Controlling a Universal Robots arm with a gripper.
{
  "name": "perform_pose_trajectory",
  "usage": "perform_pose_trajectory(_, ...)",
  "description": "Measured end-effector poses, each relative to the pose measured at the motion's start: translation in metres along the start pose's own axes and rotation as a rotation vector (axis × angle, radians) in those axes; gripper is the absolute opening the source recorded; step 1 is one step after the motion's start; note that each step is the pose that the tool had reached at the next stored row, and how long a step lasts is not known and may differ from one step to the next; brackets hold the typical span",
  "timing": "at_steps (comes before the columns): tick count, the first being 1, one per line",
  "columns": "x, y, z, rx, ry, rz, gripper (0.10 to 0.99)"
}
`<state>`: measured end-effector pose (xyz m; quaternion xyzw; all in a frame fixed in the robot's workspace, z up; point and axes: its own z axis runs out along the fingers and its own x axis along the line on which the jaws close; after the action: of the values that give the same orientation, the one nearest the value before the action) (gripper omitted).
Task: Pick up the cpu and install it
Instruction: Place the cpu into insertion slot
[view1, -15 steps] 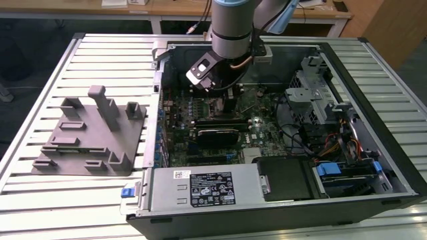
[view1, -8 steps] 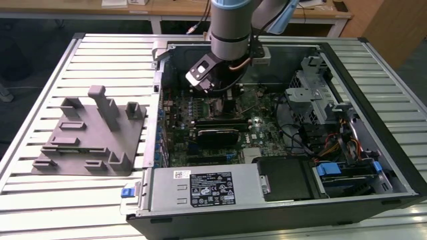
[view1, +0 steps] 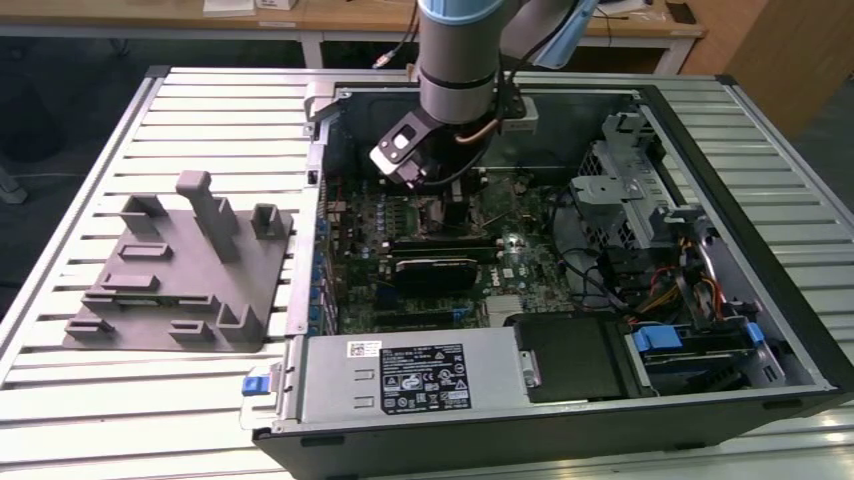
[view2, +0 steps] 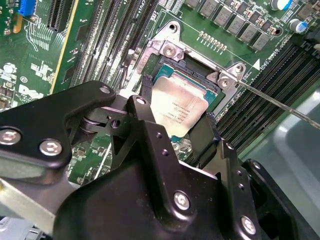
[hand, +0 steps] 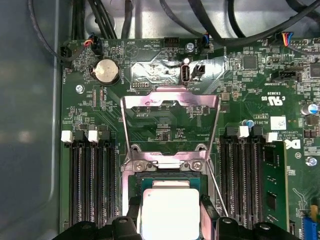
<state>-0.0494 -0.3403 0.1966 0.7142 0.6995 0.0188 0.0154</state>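
Note:
The cpu, a small square chip with a silvery top, lies level over the open motherboard socket and shows in both wrist views. My gripper reaches down into the open computer case, and its two black fingers press against opposite edges of the chip. In the first wrist view the gripper straddles the chip the same way. The socket's metal load plate stands flipped open beyond it. In the exterior view the arm's wrist covers the gripper and the chip.
A thin metal lever sticks out beside the socket. Memory slots flank it on both sides. A card is plugged into the board nearby. The grey fixture stands outside the case on the exterior view's left. Cables and a drive cage crowd the exterior view's right.

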Motion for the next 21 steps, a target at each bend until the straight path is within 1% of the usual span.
perform_pose_trajectory(7, 0.0, -0.0003, 0.0039, 0.0, -0.0001, 0.0, 0.541)
perform_pose_trajectory(15, 0.0, -0.0003, 0.0042, 0.0, 0.0, 0.0, 0.541)
perform_pose_trajectory(17, 0.0, -0.0003, 0.0042, 0.0, -0.0001, 0.0, 0.553)
perform_pose_trajectory(18, 0.0, -0.0003, 0.0042, 0.0, 0.0, 0.0, 0.616)
perform_pose_trajectory(21, 0.0, -0.0003, 0.0042, 0.0, 0.0, 0.0, 0.616)
